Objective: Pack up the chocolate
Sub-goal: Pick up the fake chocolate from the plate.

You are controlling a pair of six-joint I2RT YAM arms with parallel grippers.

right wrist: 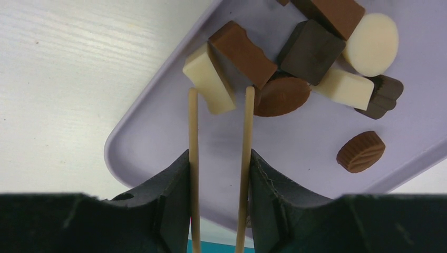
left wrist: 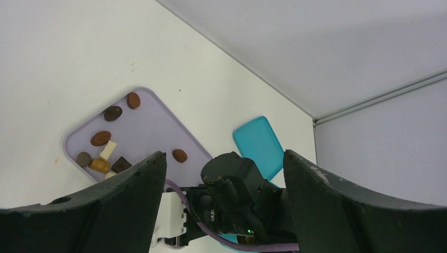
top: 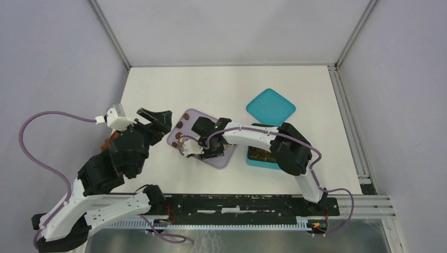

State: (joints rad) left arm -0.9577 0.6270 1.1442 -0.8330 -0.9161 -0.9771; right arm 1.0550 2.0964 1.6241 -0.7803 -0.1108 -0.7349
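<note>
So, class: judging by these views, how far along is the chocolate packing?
Done: lid off, some chocolate already in the teal box. In hand: the right tool, open, tips at a cream piece on the lavender tray. Left: many pieces lie on that tray, the box is unclosed; the left tool hovers open, empty.

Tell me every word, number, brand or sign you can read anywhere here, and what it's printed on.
None: no readable text shows in any view.
The teal lid, the teal box and the lilac tray are plain.
The chocolates carry no letters; one or two show only moulded ridges.
The only sign is a small green light on the right arm, with no writing by it.
</note>
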